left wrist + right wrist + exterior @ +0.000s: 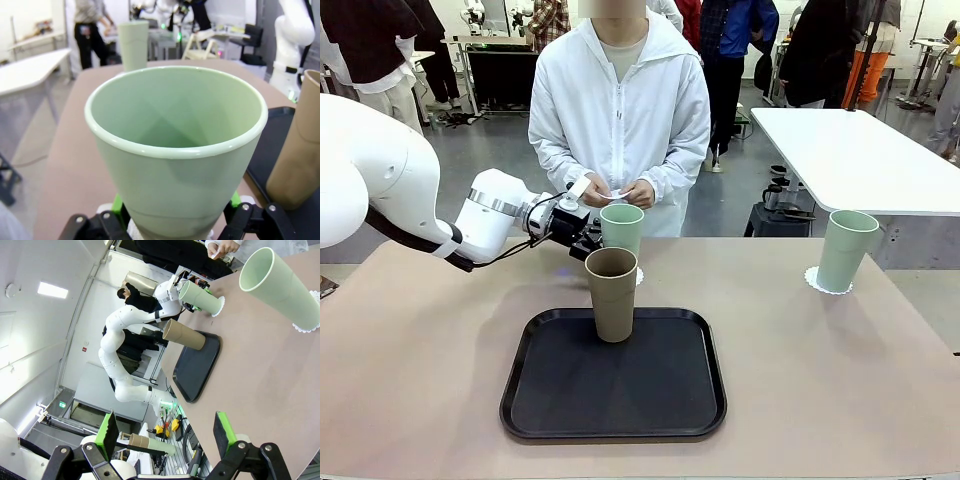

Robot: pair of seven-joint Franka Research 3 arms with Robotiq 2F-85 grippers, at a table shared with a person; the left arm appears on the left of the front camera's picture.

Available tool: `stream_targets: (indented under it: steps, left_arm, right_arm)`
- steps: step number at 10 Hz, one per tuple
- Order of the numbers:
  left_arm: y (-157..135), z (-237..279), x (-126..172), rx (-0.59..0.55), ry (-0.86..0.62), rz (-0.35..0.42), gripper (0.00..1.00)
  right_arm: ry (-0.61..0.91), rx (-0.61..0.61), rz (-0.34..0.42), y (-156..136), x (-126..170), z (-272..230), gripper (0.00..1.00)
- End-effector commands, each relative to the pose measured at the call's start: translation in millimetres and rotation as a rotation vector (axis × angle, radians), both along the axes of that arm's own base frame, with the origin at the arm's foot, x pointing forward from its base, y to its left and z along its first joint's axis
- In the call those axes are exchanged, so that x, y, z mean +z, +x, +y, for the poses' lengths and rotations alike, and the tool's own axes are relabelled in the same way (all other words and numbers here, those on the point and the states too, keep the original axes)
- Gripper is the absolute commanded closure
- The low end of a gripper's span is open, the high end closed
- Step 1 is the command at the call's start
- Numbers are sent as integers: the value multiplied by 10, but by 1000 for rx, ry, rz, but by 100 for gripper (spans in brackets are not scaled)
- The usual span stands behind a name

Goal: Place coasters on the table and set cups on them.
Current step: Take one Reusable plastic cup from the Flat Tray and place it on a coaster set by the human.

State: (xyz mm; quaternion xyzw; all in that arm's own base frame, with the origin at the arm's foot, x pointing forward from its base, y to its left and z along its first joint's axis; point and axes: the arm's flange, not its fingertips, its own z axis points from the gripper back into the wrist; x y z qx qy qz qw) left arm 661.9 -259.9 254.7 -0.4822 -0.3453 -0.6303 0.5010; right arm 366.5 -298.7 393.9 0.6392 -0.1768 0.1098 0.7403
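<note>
My left gripper (pixel 588 238) is shut on a mint green cup (pixel 622 228), its green pads (pixel 118 204) pressed against the cup (pixel 175 145) low on both sides. That cup stands on a white coaster (pixel 640 277) on the beige table (pixel 420 360), just behind the tray. A tan-brown cup (pixel 612 294) stands upright on the black tray (pixel 555 400). Another mint green cup (pixel 845 250) rests on a coaster (pixel 815 279) at the right. The person's hands hold a third coaster (pixel 616 194). My right gripper (pixel 165 440) is open above the table, well away from the cups.
A person in a white jacket (pixel 620 110) stands at the far edge, directly behind the held cup. A white-topped table (pixel 850 150) lies beyond the right corner. The brown cup (pixel 300 150) is close beside my left gripper.
</note>
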Motion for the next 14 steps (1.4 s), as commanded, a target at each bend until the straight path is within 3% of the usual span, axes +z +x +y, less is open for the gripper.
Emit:
stream_targets:
  steps: [1,2,14]
  left_arm:
    - [34,11,-140,-58,35,-9,15]
    - [32,7,-156,-67,45,-5,0]
    - [-25,86,-122,-73,117,17,0]
  right_arm:
    - [-1,0,4,-5,-7,9,0]
    - [-1,0,4,-5,-7,9,0]
    - [-1,0,4,-5,-7,9,0]
